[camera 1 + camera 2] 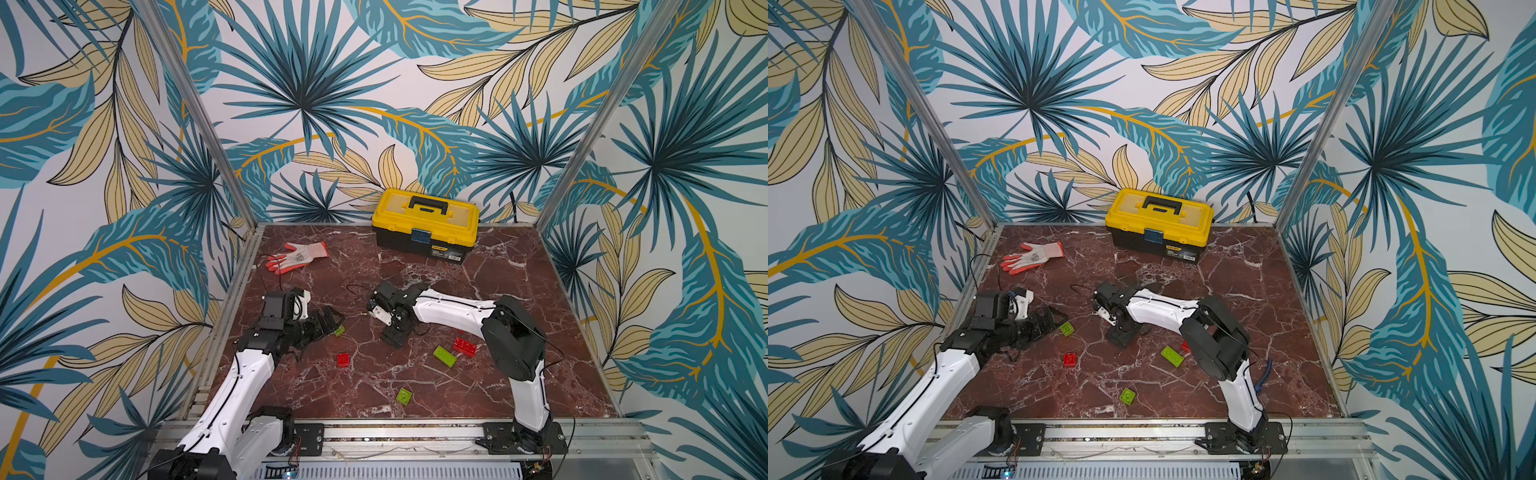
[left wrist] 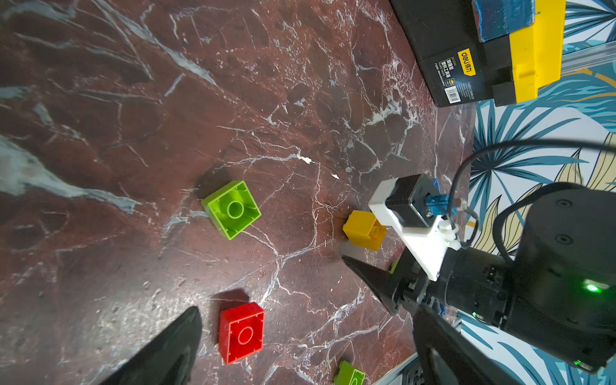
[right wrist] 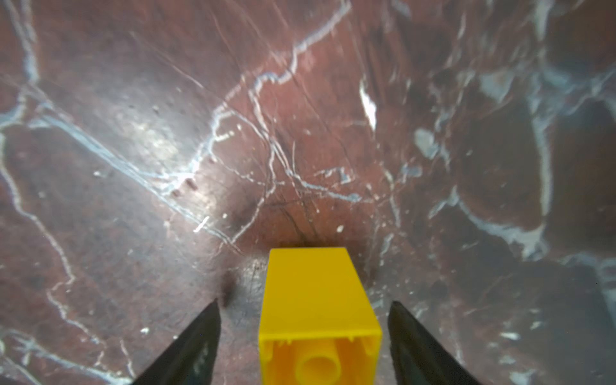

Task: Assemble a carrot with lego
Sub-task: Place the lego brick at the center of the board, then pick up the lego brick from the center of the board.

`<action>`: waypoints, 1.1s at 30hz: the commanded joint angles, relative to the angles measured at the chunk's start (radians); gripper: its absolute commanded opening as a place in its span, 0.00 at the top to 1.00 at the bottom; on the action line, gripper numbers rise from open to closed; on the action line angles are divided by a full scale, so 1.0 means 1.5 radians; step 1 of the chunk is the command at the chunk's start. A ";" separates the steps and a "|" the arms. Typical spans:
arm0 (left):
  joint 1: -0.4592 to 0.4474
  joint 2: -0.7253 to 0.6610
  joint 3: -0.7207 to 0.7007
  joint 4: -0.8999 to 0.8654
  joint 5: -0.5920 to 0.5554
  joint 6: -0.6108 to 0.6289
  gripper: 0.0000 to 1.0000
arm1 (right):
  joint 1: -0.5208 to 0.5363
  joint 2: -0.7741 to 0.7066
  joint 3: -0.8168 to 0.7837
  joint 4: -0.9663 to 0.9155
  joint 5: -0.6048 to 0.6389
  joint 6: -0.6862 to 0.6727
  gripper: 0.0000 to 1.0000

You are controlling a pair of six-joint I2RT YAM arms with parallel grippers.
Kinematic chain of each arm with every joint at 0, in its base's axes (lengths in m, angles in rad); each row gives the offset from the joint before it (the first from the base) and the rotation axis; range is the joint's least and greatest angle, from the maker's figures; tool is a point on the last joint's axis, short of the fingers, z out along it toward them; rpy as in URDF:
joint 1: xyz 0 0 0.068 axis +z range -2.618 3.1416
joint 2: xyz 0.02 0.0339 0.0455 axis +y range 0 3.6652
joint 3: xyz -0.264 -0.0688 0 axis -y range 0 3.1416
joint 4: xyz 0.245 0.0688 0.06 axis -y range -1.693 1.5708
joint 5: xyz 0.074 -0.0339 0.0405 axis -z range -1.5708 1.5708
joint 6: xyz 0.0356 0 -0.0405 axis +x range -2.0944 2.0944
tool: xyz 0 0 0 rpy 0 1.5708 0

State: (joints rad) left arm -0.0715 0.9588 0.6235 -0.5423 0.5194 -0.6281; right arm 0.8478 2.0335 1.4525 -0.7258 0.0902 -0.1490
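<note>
The left claw (image 1: 329,319) is hanging low near the surface's (image 1: 519,291) left rail, its jaws spread wide and holding nothing. Well beyond it, toward the back-left corner, an orange-and-white glove (image 1: 298,255) is lying flat. The lego is lying scattered as single bricks. Just off the left claw's tip a lime square brick (image 1: 340,330) is resting hollow side up, nearly touching a finger in both top views. A red square brick (image 1: 343,359) is sitting a little nearer the front rail, also upside down, apart from the fingers. Bare marble is stretching open between the two claws. The right claw (image 3: 304,302) is pointing down at the middle of the surface with its jaws parted. A yellow brick (image 3: 316,293) is sitting between them with its hollow underside facing the wrist camera. A clear gap is showing on each side, so neither finger (image 3: 200,333) is touching it. From above the claw is hiding this brick. Toward the front edge from the right claw, a second lime square brick (image 1: 404,395) is lying alone with free room all around. Right of the claw, a lime oblong brick (image 1: 444,356) and a red oblong brick (image 1: 466,345) are lying close together beside the right arm's elbow. Far behind the right claw a yellow toolbox (image 1: 424,224) is standing shut against the back edge, with open surface stretching in front of it.
</note>
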 commanded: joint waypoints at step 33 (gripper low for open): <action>-0.047 0.096 0.055 0.084 0.087 0.074 0.01 | -0.231 -0.421 -0.385 -0.010 0.062 -0.129 0.04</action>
State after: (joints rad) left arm -0.1368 1.0985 0.6815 -0.4313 0.6327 -0.5385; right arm 0.5041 1.4136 0.9173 -0.7696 0.1970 -0.3122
